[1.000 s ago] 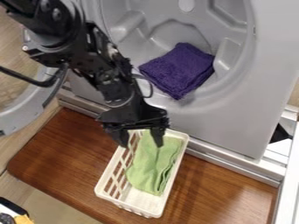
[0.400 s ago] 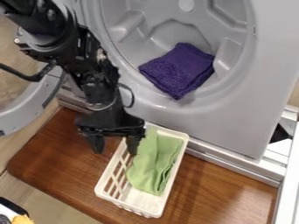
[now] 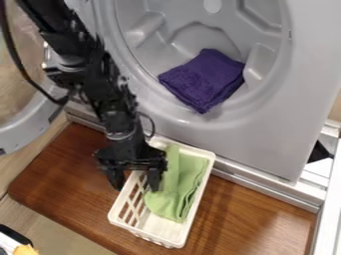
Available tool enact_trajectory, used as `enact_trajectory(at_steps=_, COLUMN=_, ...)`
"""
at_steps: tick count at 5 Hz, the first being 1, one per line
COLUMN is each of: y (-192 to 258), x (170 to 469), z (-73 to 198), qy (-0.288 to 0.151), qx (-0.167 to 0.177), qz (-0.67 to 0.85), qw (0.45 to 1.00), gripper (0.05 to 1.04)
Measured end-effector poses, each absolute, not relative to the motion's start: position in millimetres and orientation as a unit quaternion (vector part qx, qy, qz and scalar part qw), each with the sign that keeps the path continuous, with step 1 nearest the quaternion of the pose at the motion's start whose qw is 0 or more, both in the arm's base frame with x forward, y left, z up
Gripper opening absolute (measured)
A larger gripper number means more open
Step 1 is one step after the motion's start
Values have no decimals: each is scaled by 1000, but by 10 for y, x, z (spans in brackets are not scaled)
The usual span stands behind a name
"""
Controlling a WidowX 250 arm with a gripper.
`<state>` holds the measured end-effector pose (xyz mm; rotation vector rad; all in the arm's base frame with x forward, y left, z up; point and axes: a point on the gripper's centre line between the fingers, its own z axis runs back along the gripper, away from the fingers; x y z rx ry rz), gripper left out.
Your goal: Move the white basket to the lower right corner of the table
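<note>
The black two-finger hand [image 3: 135, 184] is spread wide in front of the grey plastic machine with the round opening [image 3: 256, 149], its two fingers well apart and pointing down. As we see it, one finger is just outside the slatted long side of the white plastic basket [image 3: 198, 201] and the other is over the inside, so the side wall shows between them. We cannot tell whether either finger touches the basket.

The basket stands upright on the brown wooden desk [image 3: 73, 174] in front of the machine, below its opening. It sits at a slant, one short end close to the machine's lower edge and the other pointing away from it. Inside it we see a folded light green cloth [image 3: 178, 194], lying lengthwise.

The black jointed arm [image 3: 100, 89] comes down from the upper left, in front of the left part of the machine, with a thin black cable [image 3: 25, 74] beside its upper part. In the machine's opening lies a folded dark purple cloth [image 3: 203, 79]. To the left of the machine we see a round door with a grey rim [image 3: 13, 137], and along the machine's lower edge runs a silvery metal strip [image 3: 266, 191].
</note>
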<state>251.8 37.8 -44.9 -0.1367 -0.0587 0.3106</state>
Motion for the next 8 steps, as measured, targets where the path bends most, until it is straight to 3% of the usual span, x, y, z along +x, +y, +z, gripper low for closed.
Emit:
enact_trajectory(at_steps=2, y=359, x=2621, z=-625, qy=-45, qx=-69, qz=157, qw=984, gripper=371)
enact_trajectory(at_steps=3, y=377, x=2631, z=-619, qy=-45, qx=-63, qz=160, qw=984, gripper=265)
enact_trajectory(at_steps=5, y=359, x=2596, z=-598, qy=-46, qx=-59, qz=159, qw=984, gripper=239)
enact_trajectory(at_steps=6, y=411, x=2472, z=-491, qy=-56, qx=-57, qz=180, qw=980, gripper=145)
enact_trajectory(at_steps=7, y=493, x=2421, z=-301, qy=-83, qx=-74, qz=207, qw=972, gripper=92)
enact_trajectory(at_steps=8, y=369, x=2464, z=-171, qy=-94, qx=-112, qz=219, qw=965, gripper=90)
